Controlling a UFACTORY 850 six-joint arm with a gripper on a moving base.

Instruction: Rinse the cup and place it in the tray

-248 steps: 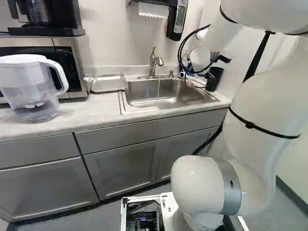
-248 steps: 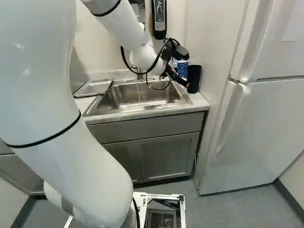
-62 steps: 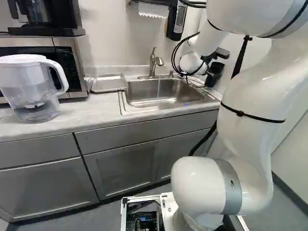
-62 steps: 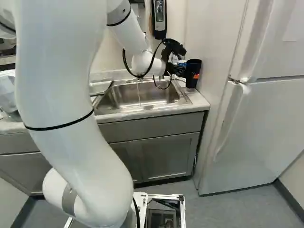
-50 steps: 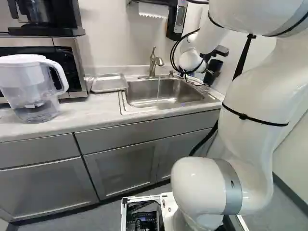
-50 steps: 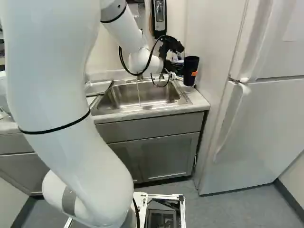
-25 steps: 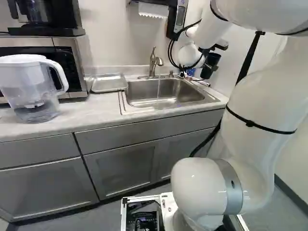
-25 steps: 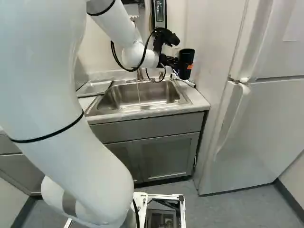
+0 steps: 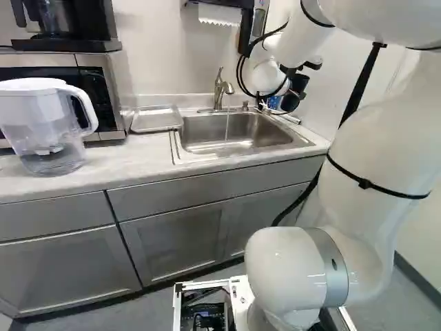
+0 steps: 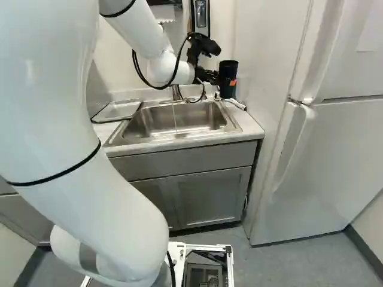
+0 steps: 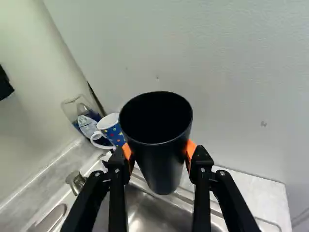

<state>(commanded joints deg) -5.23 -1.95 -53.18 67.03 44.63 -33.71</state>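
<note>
My gripper is shut on the black cup at the sink's right back corner in the right base view. Seen from the wrist, the gripper has its orange pads pressed on opposite sides of the cup, its open mouth facing up and toward the camera. The cup hangs above the sink's edge and counter. A thin stream of water runs from the faucet into the metal sink. The metal tray lies on the counter left of the sink.
A blue spotted mug and a clear bottle stand behind the held cup, near the wall corner. A water pitcher stands left of the tray, before a microwave. A white fridge rises to the right.
The cup has risen off the counter in my gripper and moved left, away from the side wall. The base has not moved.
</note>
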